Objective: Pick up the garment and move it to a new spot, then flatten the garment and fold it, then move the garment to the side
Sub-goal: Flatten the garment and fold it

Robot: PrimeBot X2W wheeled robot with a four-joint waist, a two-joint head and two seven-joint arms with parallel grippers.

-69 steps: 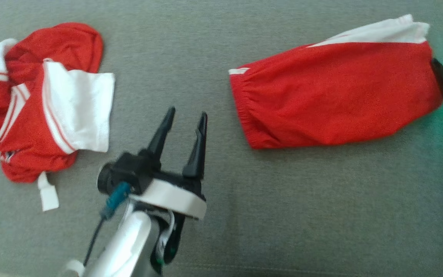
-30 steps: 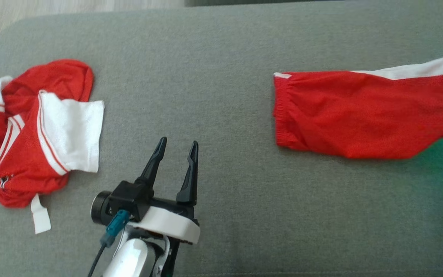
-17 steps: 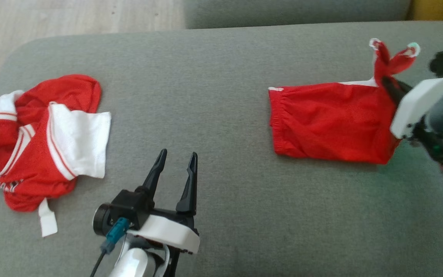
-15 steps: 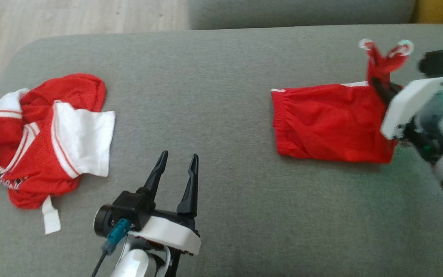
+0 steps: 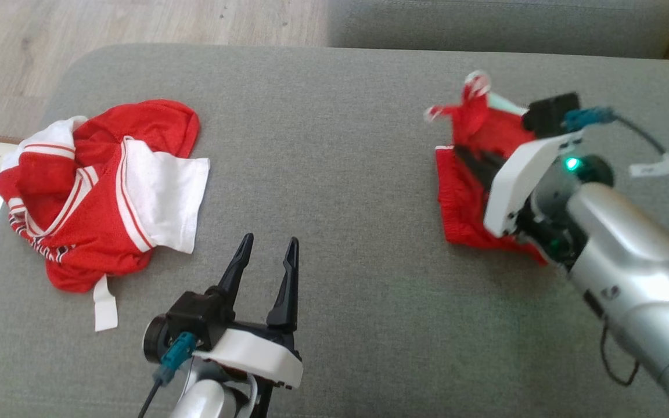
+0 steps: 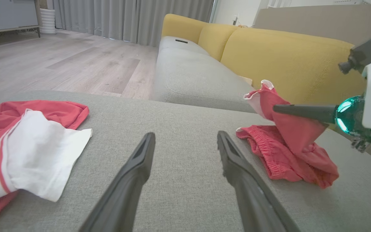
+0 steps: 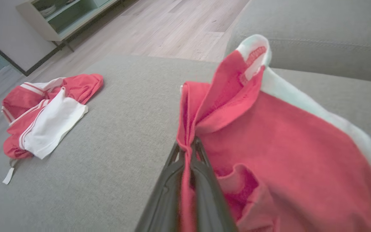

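Right wrist view: red shorts (image 7: 288, 151), hem in clamped right hand (image 7: 189, 145).

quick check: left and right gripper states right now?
Left gripper: open, holding nothing, above the grey cushion.
Right gripper: closed on a raised edge of the red shorts.

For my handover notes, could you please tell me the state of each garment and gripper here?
red shorts: one end pinched and lifted, the rest bunched on the grey cushion.
red and white jersey: crumpled, lying apart on the cushion.
left gripper: open, empty.
right gripper: shut on the red shorts.
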